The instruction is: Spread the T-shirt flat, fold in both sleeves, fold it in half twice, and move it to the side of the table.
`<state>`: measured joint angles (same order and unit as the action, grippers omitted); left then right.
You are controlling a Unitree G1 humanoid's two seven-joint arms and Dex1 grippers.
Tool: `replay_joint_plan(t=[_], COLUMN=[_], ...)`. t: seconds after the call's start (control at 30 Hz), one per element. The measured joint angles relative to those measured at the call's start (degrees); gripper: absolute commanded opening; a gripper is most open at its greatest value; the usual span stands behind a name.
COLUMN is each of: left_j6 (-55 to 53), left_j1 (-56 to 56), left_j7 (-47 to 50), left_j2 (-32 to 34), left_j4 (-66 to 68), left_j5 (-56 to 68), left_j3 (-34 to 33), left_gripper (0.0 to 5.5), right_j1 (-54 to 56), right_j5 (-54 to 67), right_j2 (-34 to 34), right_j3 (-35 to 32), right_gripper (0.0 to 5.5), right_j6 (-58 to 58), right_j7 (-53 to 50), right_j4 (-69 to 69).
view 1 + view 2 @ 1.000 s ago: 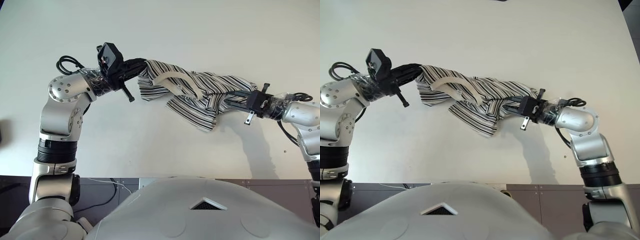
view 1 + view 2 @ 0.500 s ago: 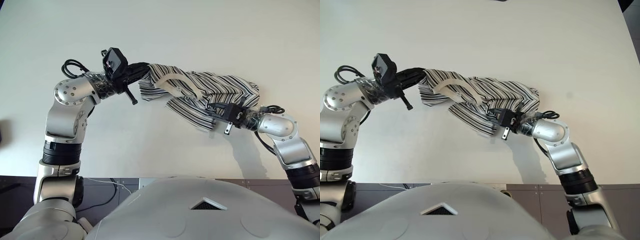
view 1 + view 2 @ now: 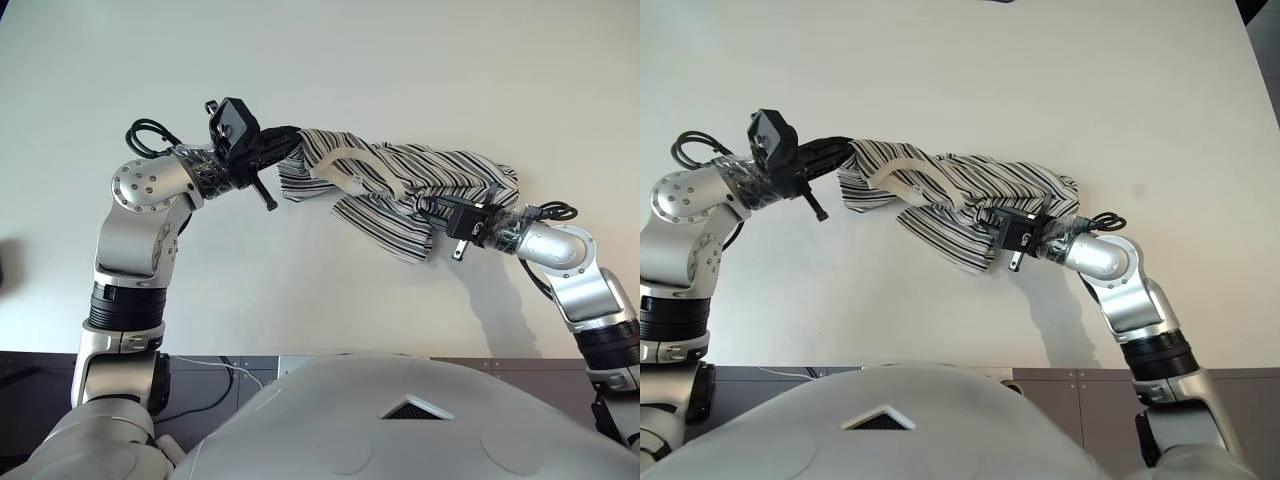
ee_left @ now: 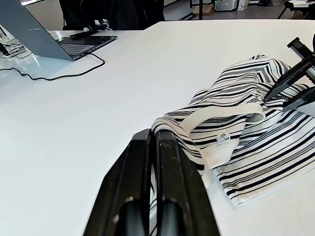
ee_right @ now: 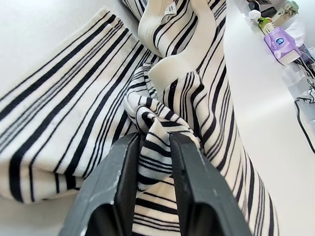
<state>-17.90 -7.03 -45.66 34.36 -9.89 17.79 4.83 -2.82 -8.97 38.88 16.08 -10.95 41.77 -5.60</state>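
No legible text, T-shirt tag (image 4: 222, 137) (too small)

The T-shirt (image 3: 400, 185) lies bunched in overlapping folds, so its sleeves, hem and front cannot be told apart, and much of the cloth is tucked under itself. Seen from the head, the fingertips of the right pincer (image 3: 432, 207) show on either side of a striped fold. Those of the left pincer (image 3: 288, 138) are lost in the cloth's left end. A laptop (image 4: 44, 29) on the counter (image 3: 300, 60) is cut off by the picture's edge. Some small containers (image 5: 280, 34) are too blurred to identify.
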Motion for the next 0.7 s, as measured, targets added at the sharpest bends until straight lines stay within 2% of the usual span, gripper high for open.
replay_joint_plan(t=[0.37, 0.53, 0.7], left_j6=[0.1, 0.1, 0.1], left_j1=[0.5, 0.5, 0.5], left_j7=[0.0, 0.0, 0.0], left_j2=[-0.2, -0.3, -0.5], left_j4=[-0.3, -0.3, -0.3], left_j5=[-0.2, -0.2, -0.2], left_j3=[0.0, 0.0, 0.0], left_gripper=[0.12, 0.1, 0.1], right_j1=[2.2, 2.4, 2.4], right_j5=[-4.4, -4.4, -3.6], right_j2=[-1.2, -1.7, -2.2], right_j3=[0.3, 1.6, 1.5], right_gripper=[1.1, 0.19, 0.13], right_j6=[-0.5, -0.6, -0.2], right_j7=[-2.9, -1.3, -0.7], right_j4=[0.6, 2.8, 2.8])
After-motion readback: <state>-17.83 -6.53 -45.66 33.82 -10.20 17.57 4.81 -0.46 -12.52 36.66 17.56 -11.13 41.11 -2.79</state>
